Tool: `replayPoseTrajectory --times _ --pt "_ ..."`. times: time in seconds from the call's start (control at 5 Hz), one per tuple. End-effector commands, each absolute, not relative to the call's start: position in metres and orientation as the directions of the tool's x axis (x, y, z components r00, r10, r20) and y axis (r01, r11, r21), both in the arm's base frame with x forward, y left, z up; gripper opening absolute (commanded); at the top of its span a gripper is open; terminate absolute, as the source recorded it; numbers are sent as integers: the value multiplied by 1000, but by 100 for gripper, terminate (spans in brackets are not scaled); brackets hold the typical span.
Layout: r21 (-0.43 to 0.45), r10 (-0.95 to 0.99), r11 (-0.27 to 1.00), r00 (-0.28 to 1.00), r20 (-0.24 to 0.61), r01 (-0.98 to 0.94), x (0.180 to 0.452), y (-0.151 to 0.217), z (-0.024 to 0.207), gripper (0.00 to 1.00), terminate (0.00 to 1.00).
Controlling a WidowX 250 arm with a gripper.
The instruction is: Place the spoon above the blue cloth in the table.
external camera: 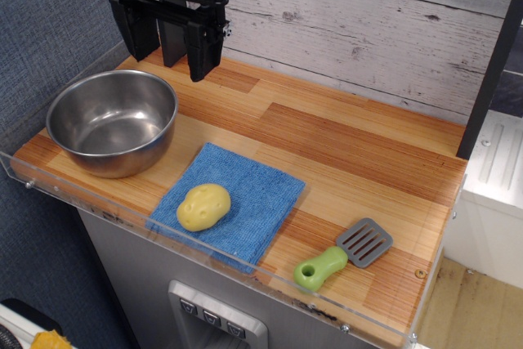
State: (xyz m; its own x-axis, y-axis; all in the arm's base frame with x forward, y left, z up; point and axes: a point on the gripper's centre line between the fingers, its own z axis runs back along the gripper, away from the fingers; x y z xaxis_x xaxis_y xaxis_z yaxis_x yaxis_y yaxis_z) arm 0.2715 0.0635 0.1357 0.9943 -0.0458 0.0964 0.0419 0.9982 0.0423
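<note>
The spoon (343,255) is found nearest the camera, lying flat on the table (351,145) just inside the front rim and to the right of the cloth (245,202), close to it but not touching. Its long axis runs on a diagonal: the green handle points toward the front rim and slightly toward the cloth, the grey slotted head away from the rim and to the right. On the cloth a yellow potato (203,207) is seated, toward the cloth's front-left part. Left of the cloth and a little farther back, a steel bowl (112,122) stands upright and empty. Farthest back, beyond the cloth and to its left, the gripper (176,59) hangs high above the table, well forward of its rear edge, its fingers parted by a moderate gap with nothing held between them. The spoon is judged to lie well apart from the gripper, diagonally across the cloth toward the front right; a long reach that way, with the jaws set across the handle, would be called for.
</note>
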Motion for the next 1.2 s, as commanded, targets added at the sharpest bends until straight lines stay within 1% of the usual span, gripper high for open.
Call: replayPoseTrajectory --times 0.0,0.2,0.4,0.6,0.8,1.0 --pt "42 -46 998 994 96 42 272 64 136 100 0" --pt "94 -42 995 993 114 31 270 41 132 100 0" --pt "110 -72 992 990 119 59 270 19 124 100 0" --pt "127 -78 990 991 112 63 264 -2 117 100 0" --pt "118 -77 991 988 135 61 255 -15 108 100 0" --pt "38 -141 990 976 167 136 250 -25 94 100 0"
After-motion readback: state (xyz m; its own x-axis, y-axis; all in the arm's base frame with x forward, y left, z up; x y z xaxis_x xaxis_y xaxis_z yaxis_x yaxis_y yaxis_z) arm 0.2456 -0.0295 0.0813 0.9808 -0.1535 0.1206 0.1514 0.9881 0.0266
